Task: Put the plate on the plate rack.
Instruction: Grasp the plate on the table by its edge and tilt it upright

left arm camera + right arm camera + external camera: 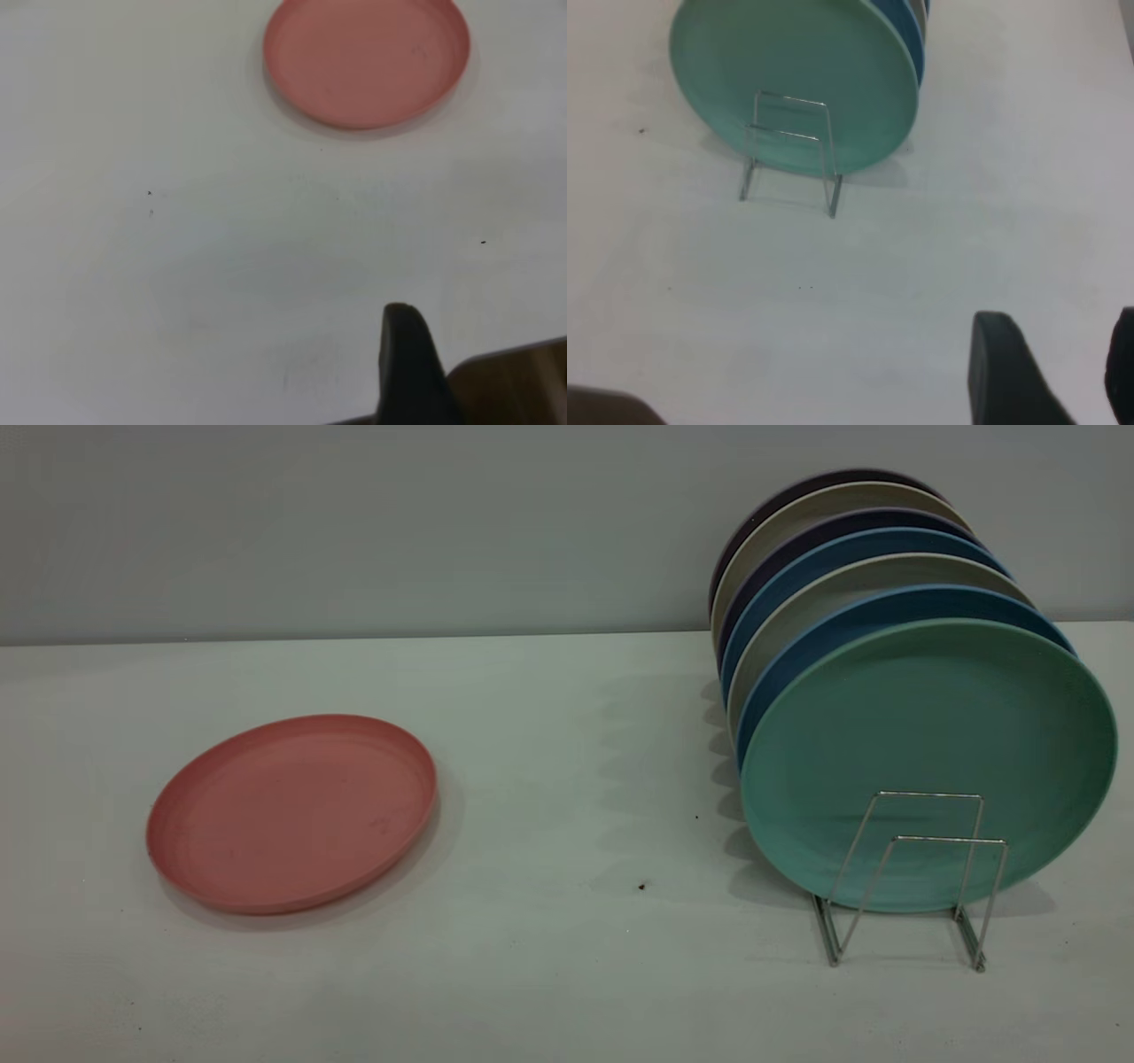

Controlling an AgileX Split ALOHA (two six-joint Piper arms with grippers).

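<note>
The salmon-pink plate (292,810) lies flat on the white table at the left; it also shows in the left wrist view (366,57). The silver wire plate rack (904,872) stands at the right, its two front loops bare. It also shows in the right wrist view (788,150). Neither arm shows in the exterior view. My left gripper (409,359) hangs over bare table well short of the pink plate. My right gripper (1054,363) is open and empty over bare table in front of the rack.
Several plates stand upright in the rack behind the front loops, with a teal-green plate (930,753) foremost and blue, beige and dark plates behind. The table's wooden edge (518,381) lies close to the left gripper. A grey wall backs the table.
</note>
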